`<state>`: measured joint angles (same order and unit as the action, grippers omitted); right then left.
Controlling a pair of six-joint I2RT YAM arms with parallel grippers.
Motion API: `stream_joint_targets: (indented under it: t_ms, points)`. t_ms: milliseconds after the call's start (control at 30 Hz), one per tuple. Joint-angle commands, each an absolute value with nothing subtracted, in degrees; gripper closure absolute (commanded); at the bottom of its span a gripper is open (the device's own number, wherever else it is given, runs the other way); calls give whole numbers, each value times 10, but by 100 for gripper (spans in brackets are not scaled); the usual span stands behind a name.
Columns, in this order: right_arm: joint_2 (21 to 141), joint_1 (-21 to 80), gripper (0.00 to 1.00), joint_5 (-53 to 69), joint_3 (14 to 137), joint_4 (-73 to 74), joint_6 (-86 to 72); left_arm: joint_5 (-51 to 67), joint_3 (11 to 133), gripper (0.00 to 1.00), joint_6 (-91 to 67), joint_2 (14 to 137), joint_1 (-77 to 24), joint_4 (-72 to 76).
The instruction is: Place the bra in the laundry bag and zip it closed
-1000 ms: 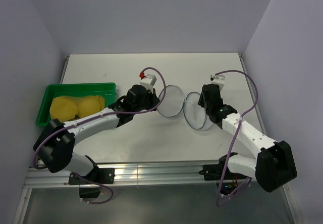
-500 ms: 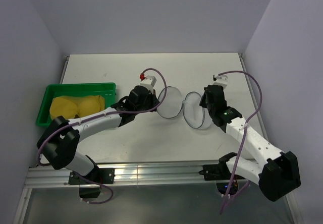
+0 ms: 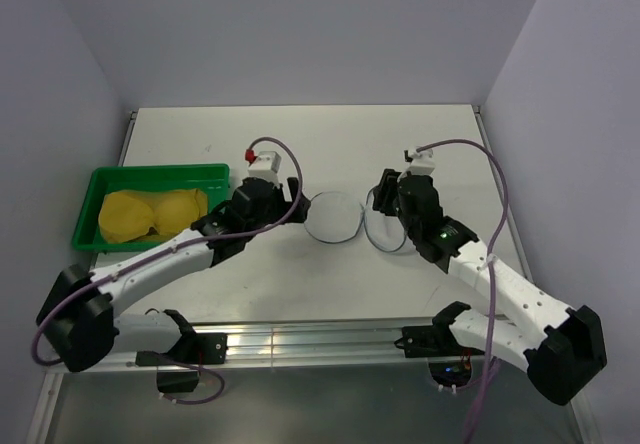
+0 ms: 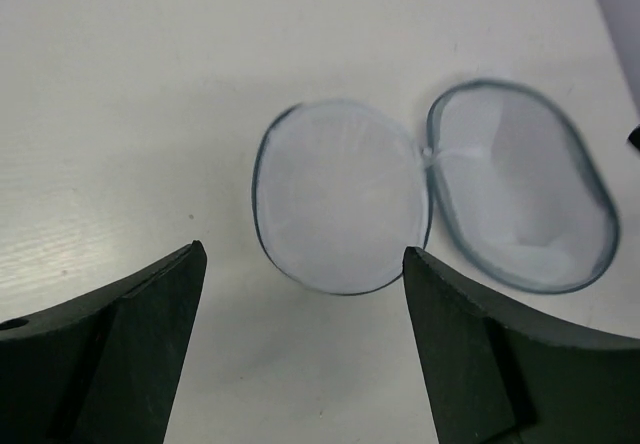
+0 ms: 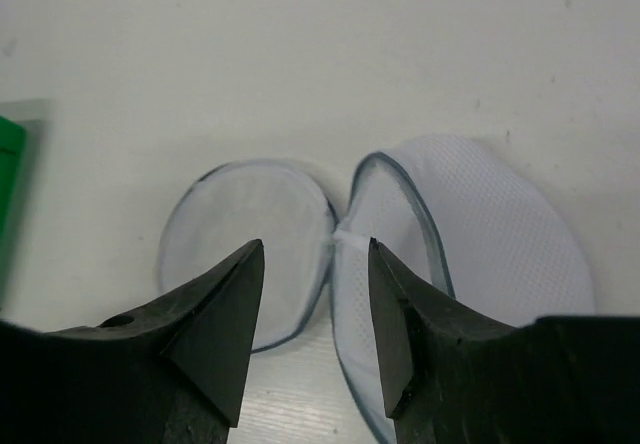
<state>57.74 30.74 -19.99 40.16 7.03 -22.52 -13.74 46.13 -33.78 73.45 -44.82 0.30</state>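
Observation:
The laundry bag (image 3: 333, 215) lies open on the table as two round white mesh halves with dark blue trim, joined at a hinge. In the left wrist view both halves (image 4: 340, 199) lie flat beyond my left gripper (image 4: 305, 254), which is open and empty just short of the left half. My right gripper (image 5: 315, 247) is open above the hinge, with the left half (image 5: 220, 224) and right half (image 5: 490, 244) on either side. From above, the left gripper (image 3: 295, 207) and right gripper (image 3: 383, 196) flank the bag. The yellow bra (image 3: 150, 214) lies in the tray.
A green plastic tray (image 3: 160, 171) sits at the left side of the table, about a forearm's length from the bag. The table's back edge meets the wall behind, and side walls close in on both sides.
Both grippers have opened and let go of the bag's halves. The left gripper drew back to the left, and the left half dropped flat. The right gripper shifted left over the hinge.

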Motion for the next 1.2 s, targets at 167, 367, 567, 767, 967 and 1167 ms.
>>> stream_joint_targets:
  t_ms: [167,367,567,767,967,1167]
  points:
    - [475,331,45,-167,353,19,-224,-226,505,18,-392,607,-348,-132]
    - [428,334,46,-122,326,2,-237,-221,495,20,-384,554,-182,-248]
    - [389,333,46,-100,318,3,-245,-273,505,12,-344,594,-109,-323]
    - [359,333,46,-84,310,-12,-248,-198,502,10,-317,712,-47,-296]
    - [355,334,46,-62,308,-16,-252,-158,522,16,-288,780,-8,-267]
    - [361,334,46,-41,312,-13,-253,-170,543,18,-270,840,-6,-260]
